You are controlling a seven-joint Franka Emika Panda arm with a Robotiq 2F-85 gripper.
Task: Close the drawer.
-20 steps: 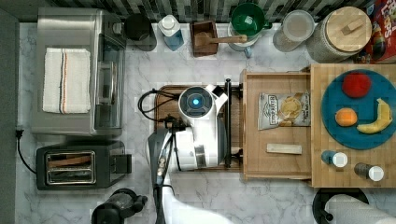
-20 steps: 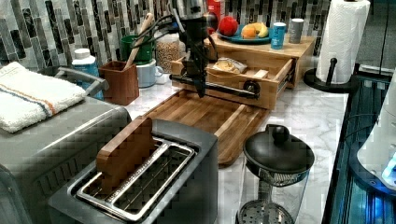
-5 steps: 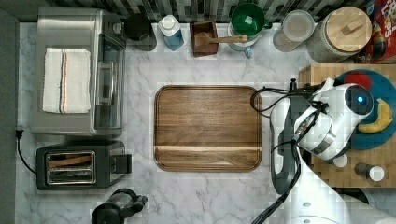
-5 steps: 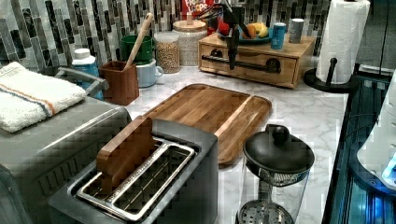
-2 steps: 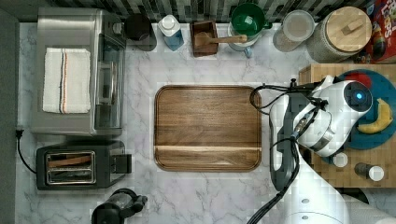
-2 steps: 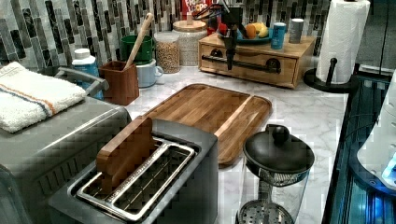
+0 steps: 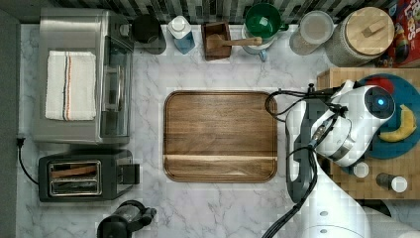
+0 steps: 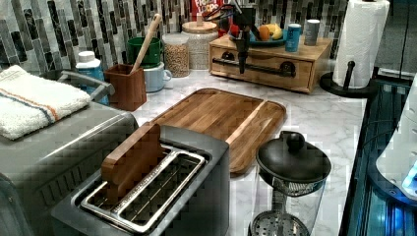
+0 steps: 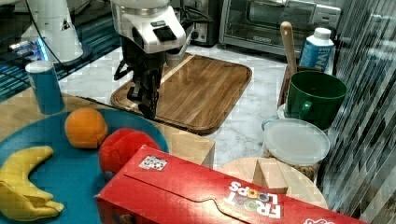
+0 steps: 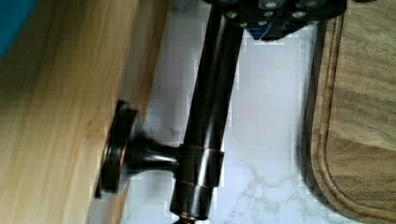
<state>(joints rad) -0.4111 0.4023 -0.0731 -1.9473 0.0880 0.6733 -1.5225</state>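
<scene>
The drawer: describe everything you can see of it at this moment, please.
The drawer is pale-tan wood, its front sitting flush in the light wooden block under the blue plate, so it looks shut. A dark metal bar handle runs along the front on round mounts. In the left view the gripper hangs just in front of the handle; whether it touches is unclear. The brown wooden tray lies beside it on the marble counter.

Drawer front: I see the pale-tan wooden drawer [image 8: 268,63], smooth and matt.
Handle: dark bronze metal bar [image 10: 205,121], slight sheen.
Counter: white marble countertop [image 7: 223,208], glossy, grey-veined.
Board: brown round-cornered wooden tray [image 7: 220,135], visible grain.
Towel: white striped cloth towel [image 7: 70,85], nubbly.
</scene>
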